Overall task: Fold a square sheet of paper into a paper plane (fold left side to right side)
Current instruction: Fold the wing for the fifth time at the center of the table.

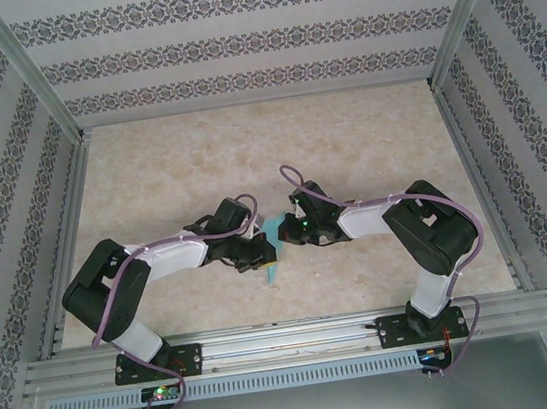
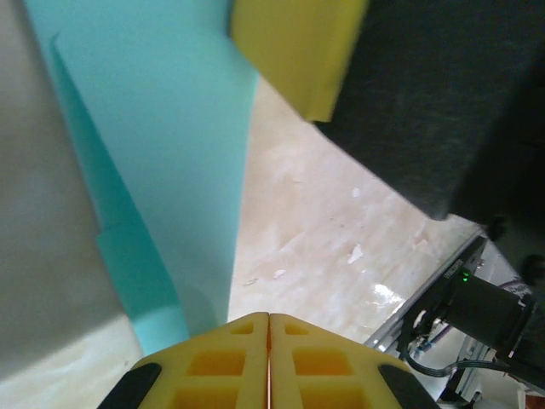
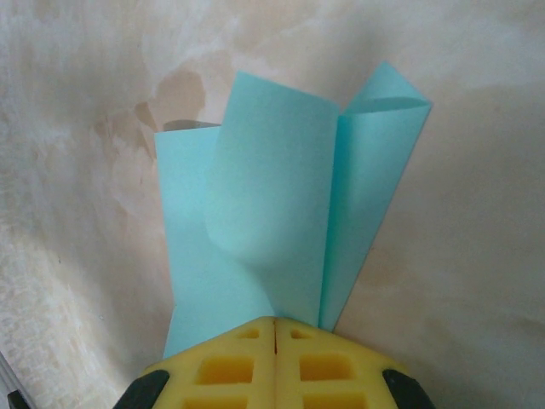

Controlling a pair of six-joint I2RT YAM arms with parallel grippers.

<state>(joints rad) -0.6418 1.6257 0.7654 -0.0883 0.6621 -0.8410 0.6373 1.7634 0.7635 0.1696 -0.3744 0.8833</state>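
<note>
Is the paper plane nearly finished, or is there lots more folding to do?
Not finished, I think. Done: the blue paper already has folds, with creased flaps showing. In hand: the right gripper is shut on its far part, and the left gripper is shut right beside it; I cannot tell if that one pinches it. Left: the flaps are loose and curved, not pressed flat, so more folding probably remains.

A beige marbled table [image 1: 247, 157] is enclosed by walls [image 1: 232, 38] papered in grey ornamental bands, framed by aluminium posts [image 1: 28, 65], and edged at the near side by aluminium rails [image 1: 292, 343].
</note>
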